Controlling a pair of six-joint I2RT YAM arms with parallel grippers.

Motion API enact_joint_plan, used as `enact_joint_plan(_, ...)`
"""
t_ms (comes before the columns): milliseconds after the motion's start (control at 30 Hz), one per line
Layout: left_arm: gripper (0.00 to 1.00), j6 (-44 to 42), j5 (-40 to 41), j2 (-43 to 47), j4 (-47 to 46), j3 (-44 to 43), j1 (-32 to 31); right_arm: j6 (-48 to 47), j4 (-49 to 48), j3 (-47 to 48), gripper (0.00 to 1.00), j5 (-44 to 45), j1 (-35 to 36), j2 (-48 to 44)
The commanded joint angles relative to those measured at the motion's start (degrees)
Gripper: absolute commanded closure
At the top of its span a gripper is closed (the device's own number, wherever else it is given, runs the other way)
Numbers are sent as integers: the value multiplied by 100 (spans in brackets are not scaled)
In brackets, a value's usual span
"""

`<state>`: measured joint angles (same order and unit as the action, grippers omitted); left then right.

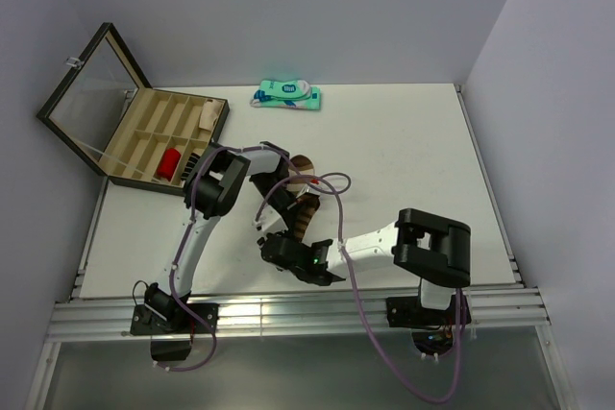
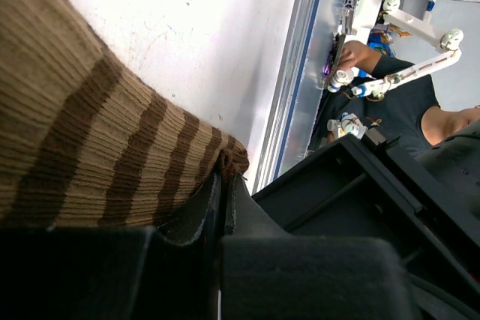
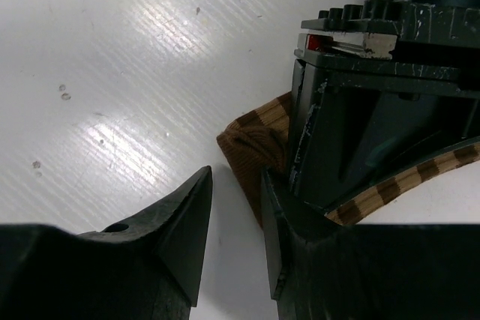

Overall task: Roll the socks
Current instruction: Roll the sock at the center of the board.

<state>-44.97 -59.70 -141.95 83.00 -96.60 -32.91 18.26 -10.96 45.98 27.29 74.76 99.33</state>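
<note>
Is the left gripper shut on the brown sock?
Shut on it: the left gripper shows fingers pressed together, the brown sock pinched at their tips.

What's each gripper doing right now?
Left gripper: shut on the brown sock.
Right gripper: partly open at the brown sock, gripping nothing.

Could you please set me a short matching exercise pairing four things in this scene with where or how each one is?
Things:
1. brown sock
2. teal-and-white package
3. compartment box
4. right gripper

Places or states:
A. at the far edge of the table
B. jaws apart, gripping nothing
C. pinched at its end by the shut left gripper
D. at the table's left side, lid raised

Pairs: 1-C, 2-A, 3-D, 4-B
</note>
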Motion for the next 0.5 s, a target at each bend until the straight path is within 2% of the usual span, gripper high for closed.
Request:
enact_joint_plan(0,96,-390,882,-114,-504,238,-14,55,375,210,60,934,-76,245)
enact_joint_plan(100,95,-399,881,-87,-504,282,-14,116,270,87,58,1015,3,96)
enact_joint_plan(467,90,-337,1022,-8,-601,431,-5,318,1052,544,57,1489,-76,798)
